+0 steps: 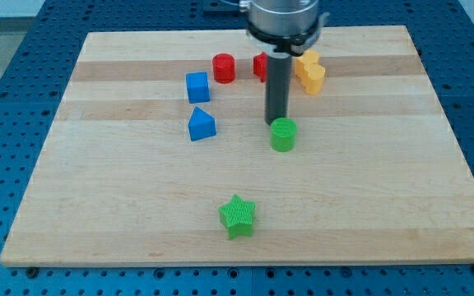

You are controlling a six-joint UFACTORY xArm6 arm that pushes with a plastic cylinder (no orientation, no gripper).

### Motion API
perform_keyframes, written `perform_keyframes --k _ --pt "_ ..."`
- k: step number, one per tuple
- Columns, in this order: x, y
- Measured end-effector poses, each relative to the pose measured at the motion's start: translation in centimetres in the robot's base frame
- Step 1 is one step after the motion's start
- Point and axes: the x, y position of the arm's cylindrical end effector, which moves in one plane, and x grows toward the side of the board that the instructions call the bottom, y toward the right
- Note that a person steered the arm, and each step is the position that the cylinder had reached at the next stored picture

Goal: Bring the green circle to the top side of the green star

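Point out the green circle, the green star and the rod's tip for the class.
green circle (283, 135): camera view, middle of its front side.
green star (237, 215): camera view, centre of its top face.
my tip (276, 123): camera view, rod's very end, touching the circle's top edge.

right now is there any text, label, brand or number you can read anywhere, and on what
None: no readable text in this view.
The green circle, green star, wooden board and my tip, which sits at the circle's top edge, are all plain and unmarked.
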Motion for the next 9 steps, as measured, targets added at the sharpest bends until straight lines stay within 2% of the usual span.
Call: perform_keyframes --k 1,3,9 --pt "-0.3 4.6" --pt "-0.1 5.6" --pt "5.3 -6.3"
